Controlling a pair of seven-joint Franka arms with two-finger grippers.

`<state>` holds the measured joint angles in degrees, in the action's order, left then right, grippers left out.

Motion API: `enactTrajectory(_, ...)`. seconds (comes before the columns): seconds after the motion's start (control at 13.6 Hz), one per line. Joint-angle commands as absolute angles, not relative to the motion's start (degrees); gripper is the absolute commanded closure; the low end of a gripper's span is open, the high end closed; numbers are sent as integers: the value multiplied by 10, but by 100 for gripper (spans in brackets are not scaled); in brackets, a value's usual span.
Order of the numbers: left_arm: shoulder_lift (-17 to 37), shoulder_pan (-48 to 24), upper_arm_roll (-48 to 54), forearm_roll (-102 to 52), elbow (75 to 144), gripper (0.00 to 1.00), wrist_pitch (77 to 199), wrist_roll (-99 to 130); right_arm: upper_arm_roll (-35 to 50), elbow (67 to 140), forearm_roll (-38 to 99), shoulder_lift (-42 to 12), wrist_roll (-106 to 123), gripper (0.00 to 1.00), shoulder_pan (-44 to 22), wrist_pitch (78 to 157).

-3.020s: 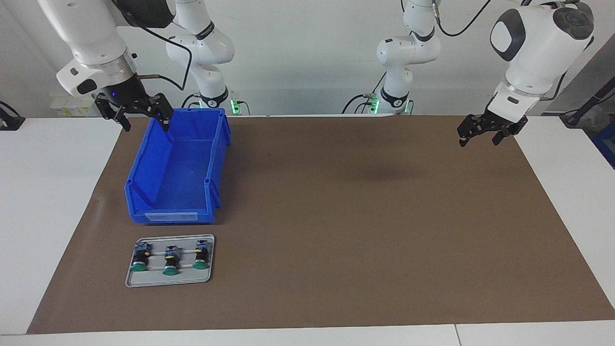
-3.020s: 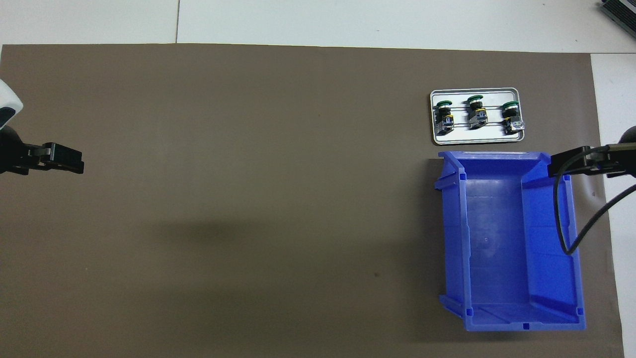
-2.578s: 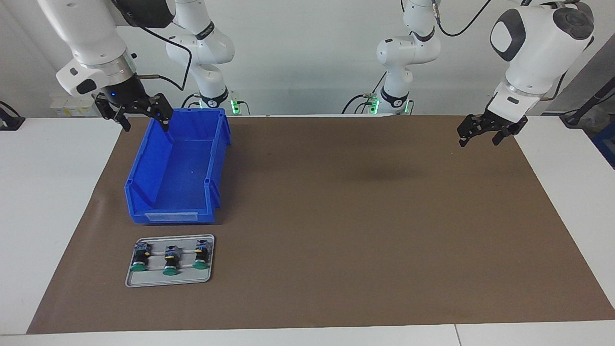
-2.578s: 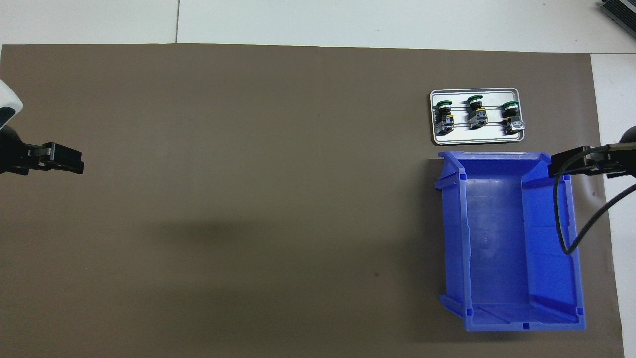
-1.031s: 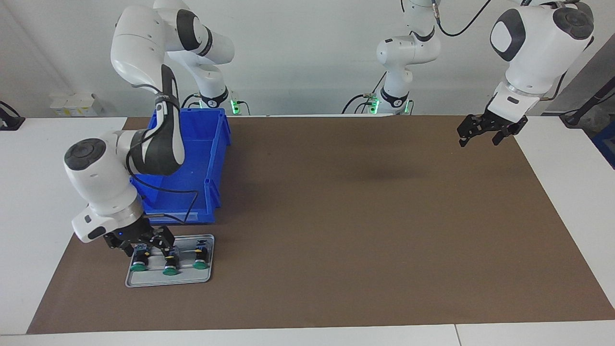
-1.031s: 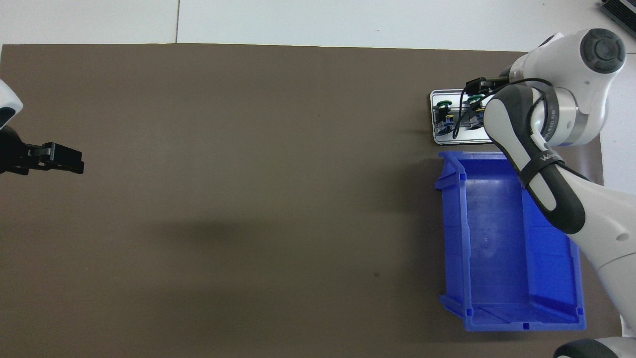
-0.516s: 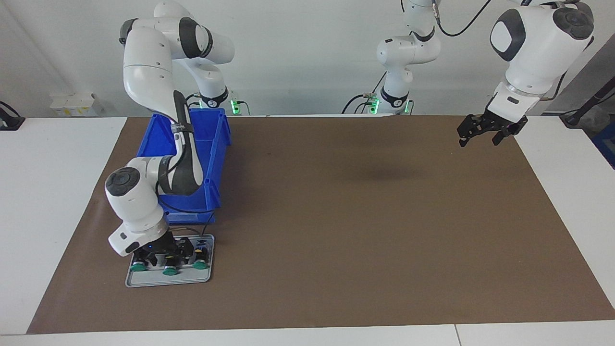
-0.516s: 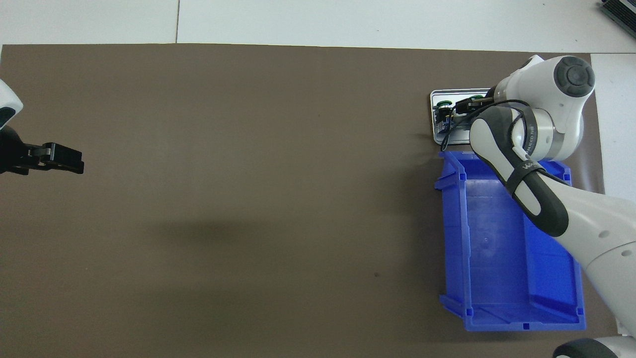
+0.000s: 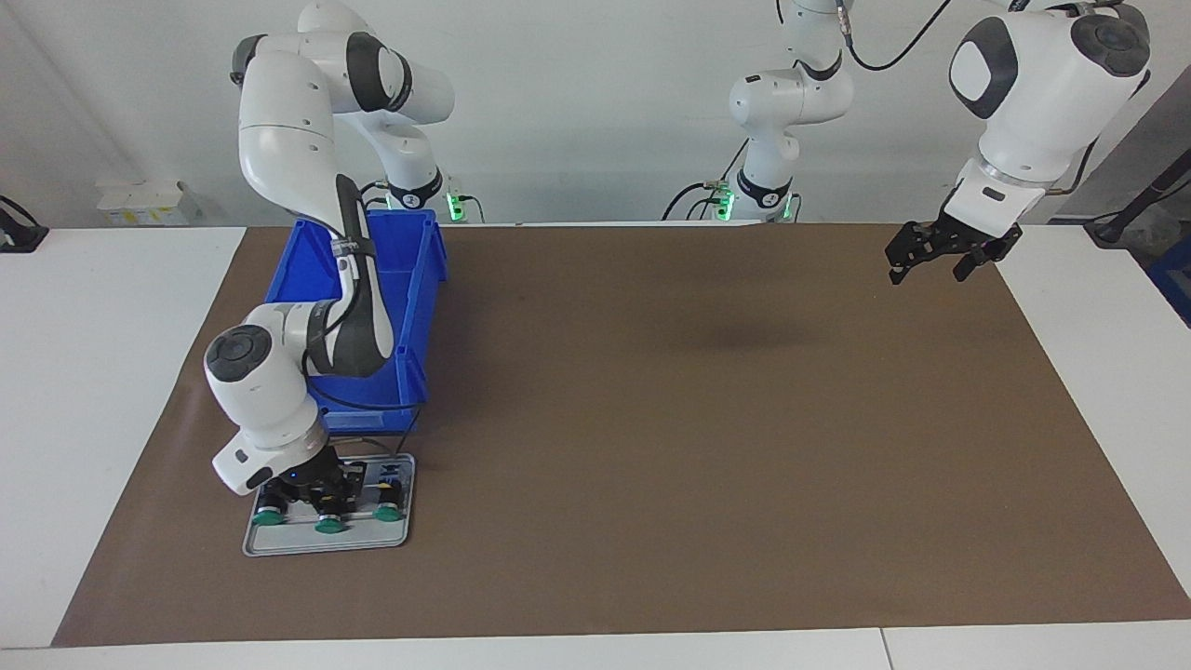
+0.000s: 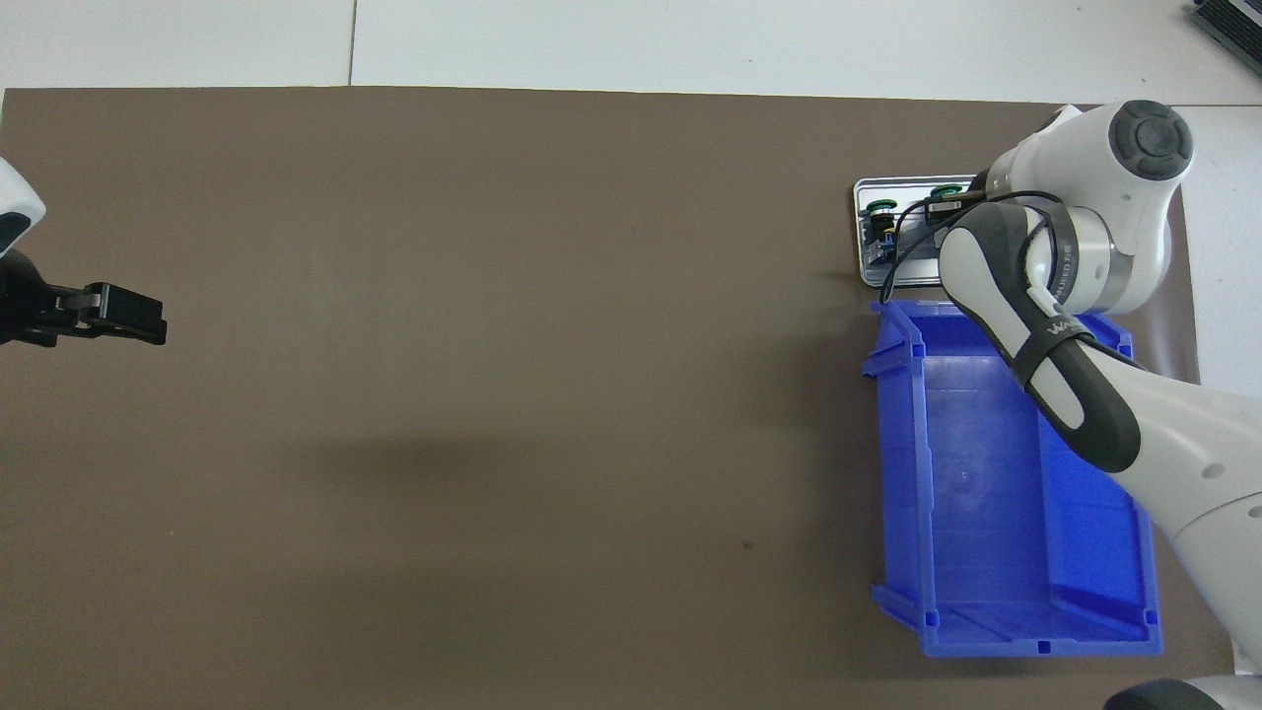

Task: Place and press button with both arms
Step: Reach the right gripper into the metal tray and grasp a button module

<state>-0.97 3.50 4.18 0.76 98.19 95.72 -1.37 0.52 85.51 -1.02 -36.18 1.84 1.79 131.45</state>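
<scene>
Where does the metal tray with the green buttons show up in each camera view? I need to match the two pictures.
Facing view: the metal tray sits low toward the picture's left edge, partly covered by the right claw.
Overhead view: the tray is high toward the picture's right edge, mostly hidden under the right arm.
Shared landmark: the blue bin, which lies beside the tray, nearer to the robots.

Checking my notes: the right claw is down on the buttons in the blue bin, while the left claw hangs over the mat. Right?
Not quite: the right claw is down on the buttons in the grey tray, not in the bin. The facing view shows it. The left claw does hang over the mat.
</scene>
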Motion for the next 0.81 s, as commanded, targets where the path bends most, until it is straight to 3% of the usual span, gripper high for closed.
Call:
enactTrajectory(0.0, -21, 39, 42, 3, 989, 0, 952, -12, 15, 812, -3, -352, -58, 100, 24, 1280)
enactTrajectory(0.52, -21, 39, 42, 2, 989, 0, 952, -12, 16, 793, -5, -280, -435, 100, -39, 1221)
enactTrajectory(0.74, -20, 39, 42, 3, 989, 0, 952, -12, 7, 793, -15, -269, -644, 100, -119, 1201)
